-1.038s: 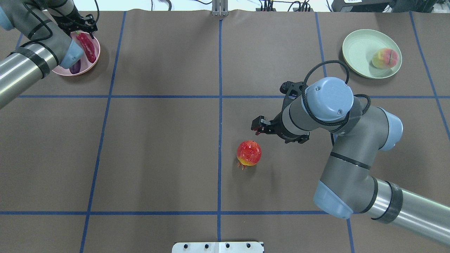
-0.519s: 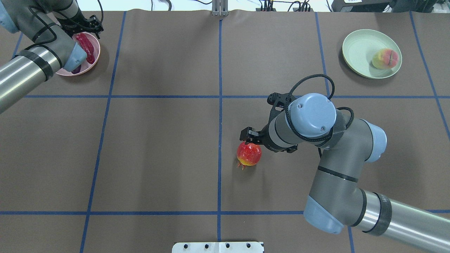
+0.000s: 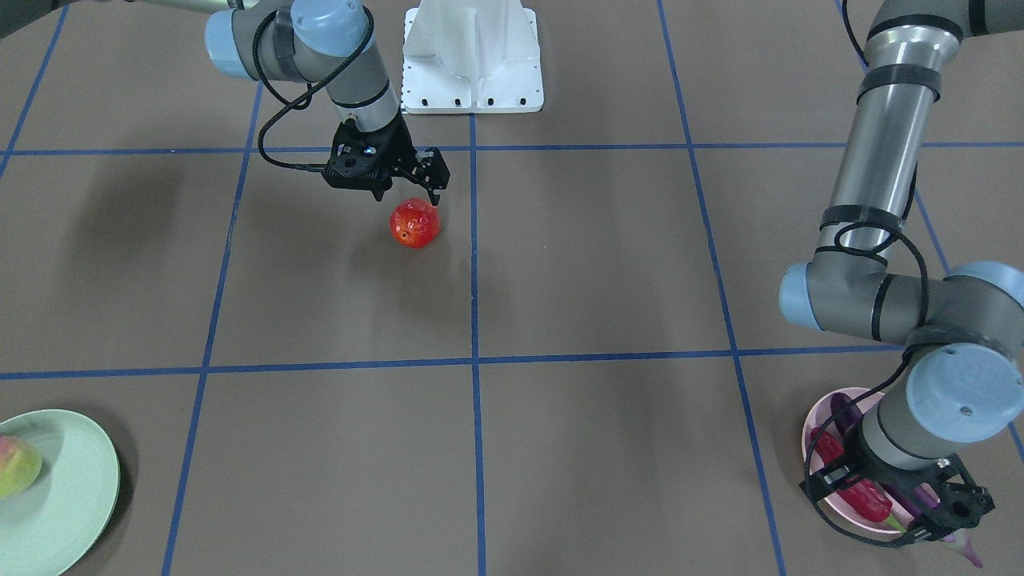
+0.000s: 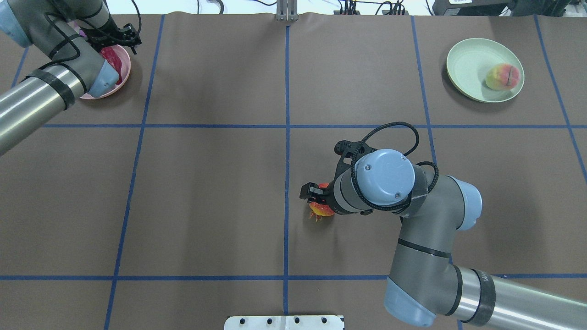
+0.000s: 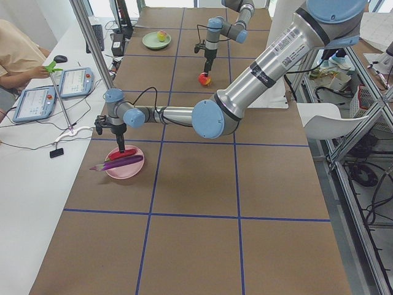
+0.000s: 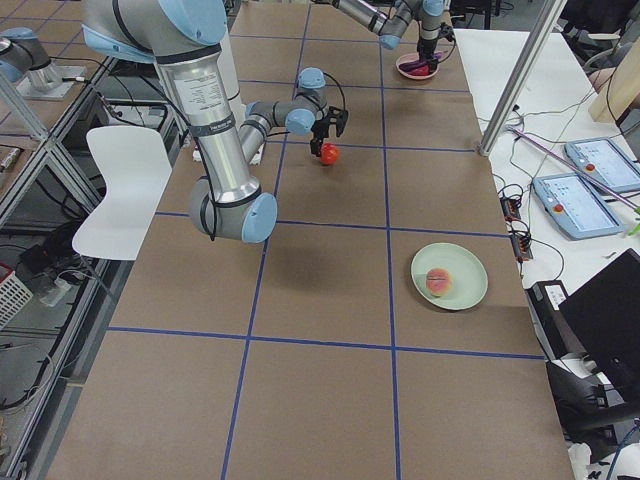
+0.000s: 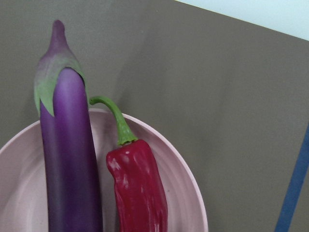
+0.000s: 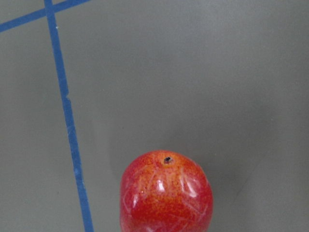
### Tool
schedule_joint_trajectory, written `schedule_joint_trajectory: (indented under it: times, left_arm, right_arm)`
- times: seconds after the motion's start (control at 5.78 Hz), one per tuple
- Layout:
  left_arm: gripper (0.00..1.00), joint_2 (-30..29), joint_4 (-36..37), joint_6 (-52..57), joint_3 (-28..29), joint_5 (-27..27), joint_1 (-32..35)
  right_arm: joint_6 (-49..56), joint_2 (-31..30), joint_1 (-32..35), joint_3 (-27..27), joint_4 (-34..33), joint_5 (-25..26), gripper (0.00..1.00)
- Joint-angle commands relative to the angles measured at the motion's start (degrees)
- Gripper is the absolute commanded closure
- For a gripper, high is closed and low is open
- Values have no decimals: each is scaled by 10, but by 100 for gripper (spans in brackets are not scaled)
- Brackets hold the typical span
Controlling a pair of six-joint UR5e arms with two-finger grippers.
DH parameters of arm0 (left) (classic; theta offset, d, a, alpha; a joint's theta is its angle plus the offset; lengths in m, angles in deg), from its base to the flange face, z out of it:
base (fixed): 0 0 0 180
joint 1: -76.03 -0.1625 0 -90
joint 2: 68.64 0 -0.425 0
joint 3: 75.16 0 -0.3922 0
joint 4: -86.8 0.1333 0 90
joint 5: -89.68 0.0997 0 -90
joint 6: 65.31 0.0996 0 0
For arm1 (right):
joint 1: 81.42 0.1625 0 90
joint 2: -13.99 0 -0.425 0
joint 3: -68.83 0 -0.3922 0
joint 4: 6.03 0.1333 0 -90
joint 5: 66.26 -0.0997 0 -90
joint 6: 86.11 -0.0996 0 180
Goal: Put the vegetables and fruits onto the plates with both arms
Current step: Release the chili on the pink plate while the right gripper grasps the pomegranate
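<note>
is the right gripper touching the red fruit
Cannot tell. The front-facing view shows the right gripper, open, at the top of the red-orange fruit, neither gap nor contact plain; overhead, the right arm hides it.

purple eggplant [image 7: 70, 159], green-purple cap; deep red chili [image 7: 137, 193], green stem; pale pink plate [image 7: 181, 181]. round fruit [image 8: 166, 195] speckled red-orange, peach [image 4: 502, 76] yellow-green blushed pink, mint plate [image 4: 467, 64]. brown table [image 4: 206, 192], blue grid lines [image 4: 287, 91].

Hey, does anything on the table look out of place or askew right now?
Only the eggplant: it lies in the pink plate beside the chili pepper, but its capped end sticks out well past the rim over the table. The red-orange fruit sits on the bare table, on no plate yet. Nothing looks spilled or damaged.
</note>
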Motion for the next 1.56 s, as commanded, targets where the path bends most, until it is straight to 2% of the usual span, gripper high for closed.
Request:
schedule_joint_trajectory:
  times: [0.0,0.17,0.35,0.52,0.69,0.87,1.04,1.21,1.38]
  left_arm:
    - [0,3,0,-18,-11,0,-11]
    - [0,3,0,-18,-11,7,-11]
    - [0,4,0,-19,-17,7,-11]
    - [0,5,7,-35,-41,8,-12]
    - [0,11,10,-56,-65,7,-12]
    - [0,11,28,-60,-100,3,-12]
    - [0,36,85,-55,-189,-2,-12]
    - [0,123,93,-52,-317,-54,-12]
    - [0,212,96,-26,-435,-73,-11]
  right_arm:
    - [4,11,-2,-28,13,14,0]
    - [3,11,-2,-58,59,16,0]
    - [-2,12,-2,-64,74,16,0]
    - [-11,14,-1,-65,73,17,33]
    - [-13,9,1,-64,73,16,99]
    - [-7,9,12,-52,69,16,100]
    - [-3,7,46,-25,56,6,100]
    - [28,8,98,-20,35,-20,100]
    - [116,6,162,-24,12,-61,100]
